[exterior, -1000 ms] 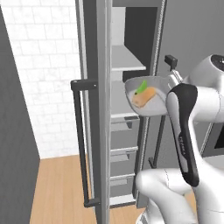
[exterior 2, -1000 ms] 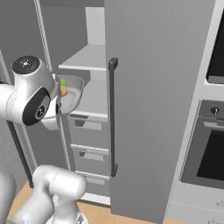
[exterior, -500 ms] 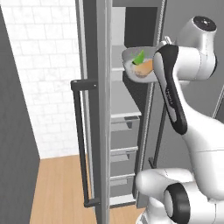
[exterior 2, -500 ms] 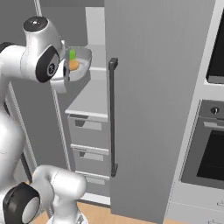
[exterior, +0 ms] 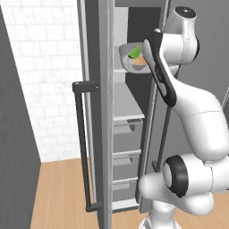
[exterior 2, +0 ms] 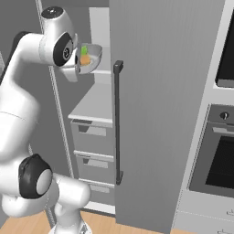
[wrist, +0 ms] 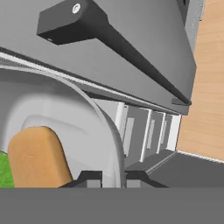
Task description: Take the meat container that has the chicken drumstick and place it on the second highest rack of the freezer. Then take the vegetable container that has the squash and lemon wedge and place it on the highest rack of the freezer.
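Bowl (exterior: 134, 58) first: a grey container with a green piece and an orange-tan piece (wrist: 38, 155) in it, so I take it for the vegetable one, though I cannot tell squash from lemon at this size. It is up in the air, high in the open freezer (exterior 2: 98, 105) bay, carried by my gripper (wrist: 113, 178). In the hand view the jaws are clenched on the bowl's rim, one tip either side of the wall, and the rim curves away above them.

I see no drumstick container, so I cannot confirm the first half of the task; I judge I am on the second half, lifting toward the highest rack. In the left base view the bowl sits just beside the inner edge of the open door (exterior: 96, 112), about level with a pale shelf edge (exterior: 118, 70) behind it. In the right base view it hangs well above the flat top over the drawers (exterior 2: 93, 137), nearer the bay's right side.

To do this well I would keep the bowl level, since a rim grip lets it tip and the pieces lie loose. I would clear the rack's front edge from above before pushing in, because the bowl's belly hangs lower than the jaws. I would also mind the door on one side and the bay wall on the other, go deep enough that the base rests fully on the rack, and let go only once it is seated.
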{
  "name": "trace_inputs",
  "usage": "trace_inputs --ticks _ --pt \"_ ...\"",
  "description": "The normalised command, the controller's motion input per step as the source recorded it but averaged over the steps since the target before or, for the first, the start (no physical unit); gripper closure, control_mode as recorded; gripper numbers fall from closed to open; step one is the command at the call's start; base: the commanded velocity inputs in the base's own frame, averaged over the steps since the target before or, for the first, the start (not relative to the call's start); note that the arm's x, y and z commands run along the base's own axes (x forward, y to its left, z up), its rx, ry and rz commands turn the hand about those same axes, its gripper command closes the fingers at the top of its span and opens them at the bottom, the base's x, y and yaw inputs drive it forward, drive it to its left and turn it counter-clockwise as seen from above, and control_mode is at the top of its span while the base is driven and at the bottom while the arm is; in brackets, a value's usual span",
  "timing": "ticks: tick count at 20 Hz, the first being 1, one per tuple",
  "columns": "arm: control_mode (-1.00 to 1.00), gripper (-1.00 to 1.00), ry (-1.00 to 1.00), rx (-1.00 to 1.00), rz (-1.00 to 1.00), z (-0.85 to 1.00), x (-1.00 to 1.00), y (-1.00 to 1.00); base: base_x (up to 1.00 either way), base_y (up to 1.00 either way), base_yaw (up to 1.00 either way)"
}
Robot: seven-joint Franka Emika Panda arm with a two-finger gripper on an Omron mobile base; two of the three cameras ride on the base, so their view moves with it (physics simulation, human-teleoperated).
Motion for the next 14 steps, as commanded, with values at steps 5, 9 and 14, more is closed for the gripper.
trace_inputs --ticks 5,9,14 --pt "-1.0 1.0 0.0 -0.03 -0.01 -0.32 0.77 0.19 0.0 0.0 0.0" --pt "-1.0 1.0 0.0 0.0 -0.06 -0.03 1.0 0.01 0.0 0.0 0.0" --pt "-1.0 1.0 0.0 0.0 -0.05 0.0 1.0 0.0 0.0 0.0 0.0"
